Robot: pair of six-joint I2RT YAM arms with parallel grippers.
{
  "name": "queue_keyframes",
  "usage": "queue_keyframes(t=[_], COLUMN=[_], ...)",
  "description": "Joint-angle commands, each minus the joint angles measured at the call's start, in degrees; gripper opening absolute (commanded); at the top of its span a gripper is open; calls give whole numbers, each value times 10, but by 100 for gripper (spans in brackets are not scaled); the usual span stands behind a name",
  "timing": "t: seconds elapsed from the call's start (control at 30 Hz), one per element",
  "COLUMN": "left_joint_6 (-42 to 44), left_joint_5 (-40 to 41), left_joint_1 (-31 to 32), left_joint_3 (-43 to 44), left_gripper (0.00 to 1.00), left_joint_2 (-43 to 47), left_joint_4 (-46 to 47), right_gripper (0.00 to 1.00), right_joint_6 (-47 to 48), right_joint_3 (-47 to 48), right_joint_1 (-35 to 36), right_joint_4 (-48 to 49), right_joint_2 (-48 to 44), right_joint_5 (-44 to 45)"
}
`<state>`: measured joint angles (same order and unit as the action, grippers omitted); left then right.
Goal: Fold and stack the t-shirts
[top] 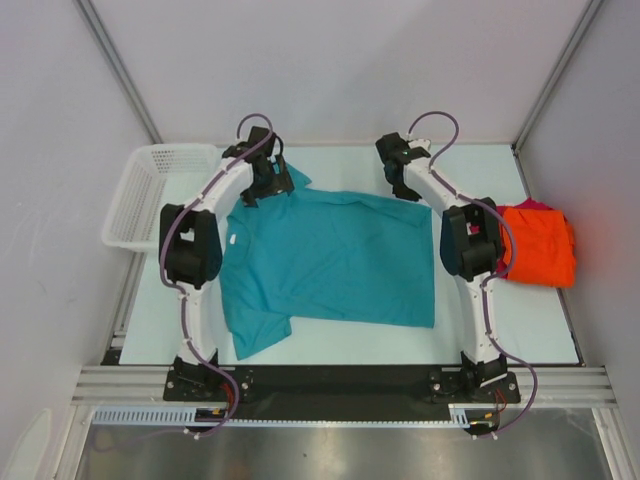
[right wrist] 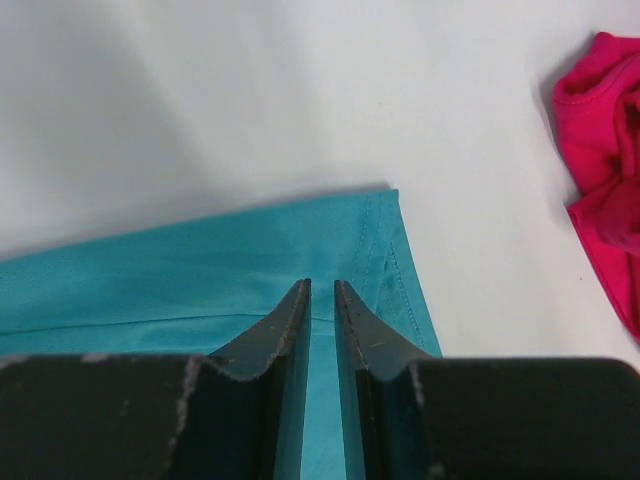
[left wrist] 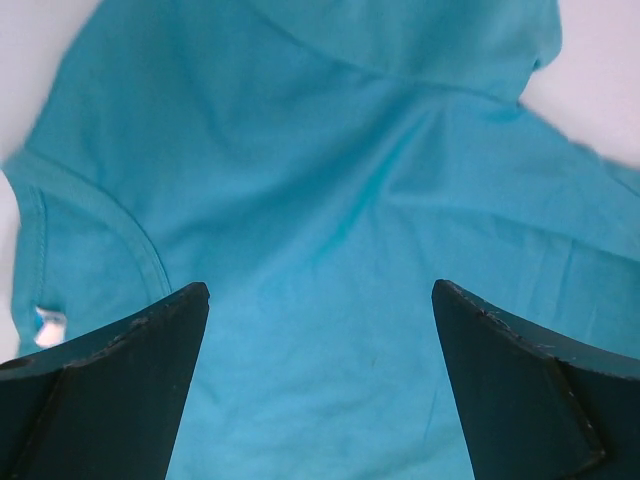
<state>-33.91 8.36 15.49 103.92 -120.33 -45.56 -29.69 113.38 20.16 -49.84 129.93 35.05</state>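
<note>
Teal-blue t-shirt [top: 330, 260] lies spread across the middle of the table [top: 500, 320], no fold in it yet. Orange t-shirt [top: 540, 245] sits folded at the right edge, with the magenta-red t-shirt [right wrist: 605, 150] peeking out on its far side, so two look stacked and the teal one is left to do. Left gripper [left wrist: 320, 290] gapes wide over the collar end, holding nothing. Right gripper [right wrist: 322, 285] is at the far hem corner, jaws a slit apart. Pinching cloth? No. The magenta shirt's fold is mostly hidden.
</note>
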Motion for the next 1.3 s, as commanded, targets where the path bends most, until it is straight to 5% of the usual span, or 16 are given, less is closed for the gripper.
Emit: queue_keyframes(t=[0.0,0.3,0.57,1.27], left_joint_6=[49,145,270,230], left_joint_5=[-20,-3,45,-51], left_joint_1=[-27,-48,-48,-98], left_joint_3=[74,127,338,314], left_gripper=[99,100,100,99], left_joint_2=[-37,-80,-198,-251], left_joint_4=[-3,75,9,35], right_gripper=[21,22,22,22], right_joint_6=[12,27,32,-14], right_joint_3=[33,-6,-118,-275], right_joint_1=[-8,-7,14,138], right_joint_4=[-20,4,42,13], right_joint_2=[9,-22,-110,-282], right_joint_5=[1,-15,-28,28])
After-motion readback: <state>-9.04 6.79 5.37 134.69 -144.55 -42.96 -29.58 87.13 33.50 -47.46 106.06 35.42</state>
